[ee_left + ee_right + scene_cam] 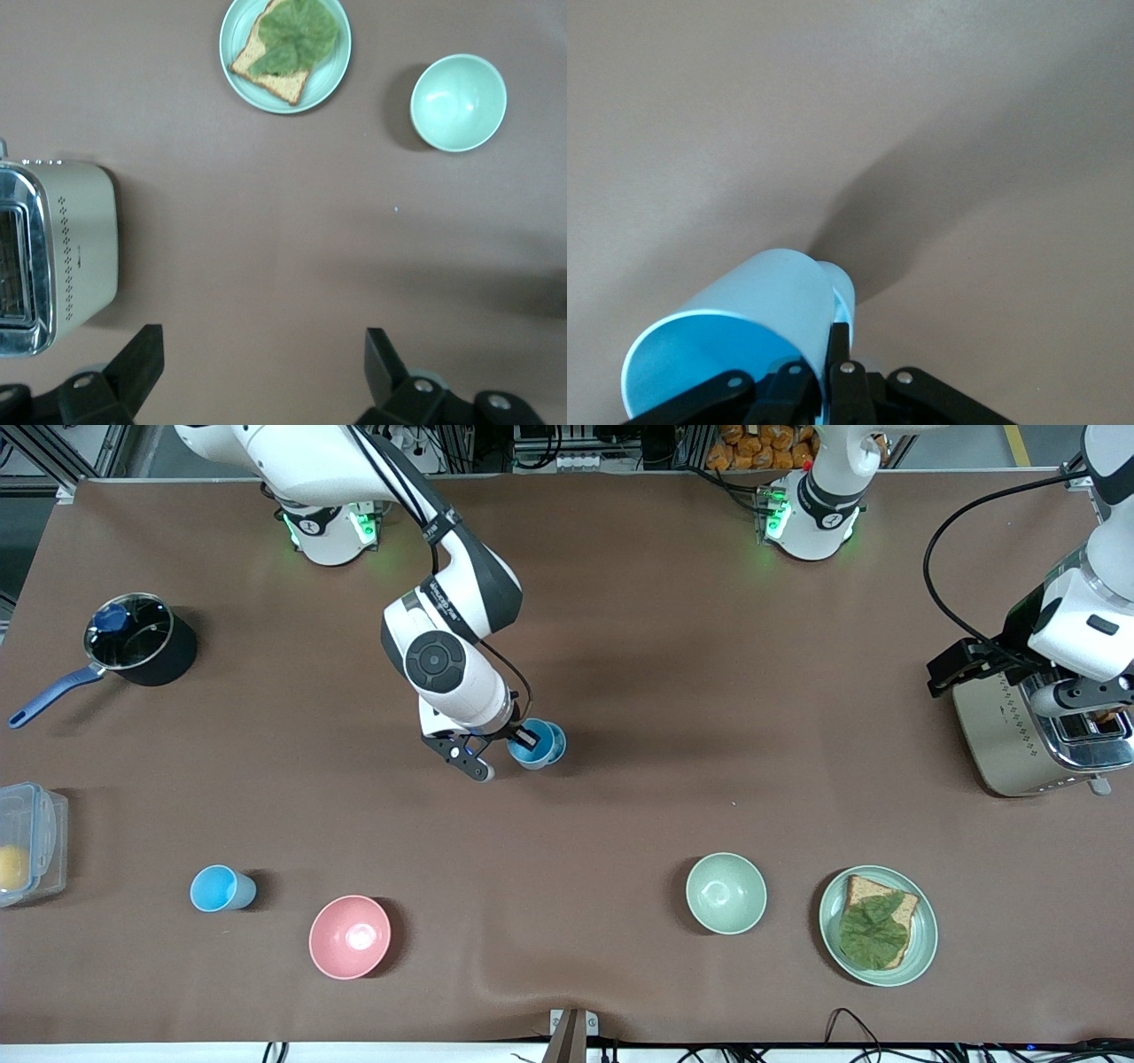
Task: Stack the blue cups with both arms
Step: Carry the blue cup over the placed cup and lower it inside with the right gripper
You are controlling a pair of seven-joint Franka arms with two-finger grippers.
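I have one blue cup (537,744) pinched; its mate (221,888) sits at eight o'clock.

Front: right gripper (505,750) clamps the rim mid-table.
Left wrist: left gripper (266,367) gapes, waiting by the toaster (62,252).
Right wrist: light, slick plastic; I judge a wall grip best.

Both arms (452,646) were glossy white with black and grey joint bands, and black cables ran along them. Each white base (330,527) glowed green. The right gripper (833,376) was black with small silver screws; the left gripper (261,367) matched.
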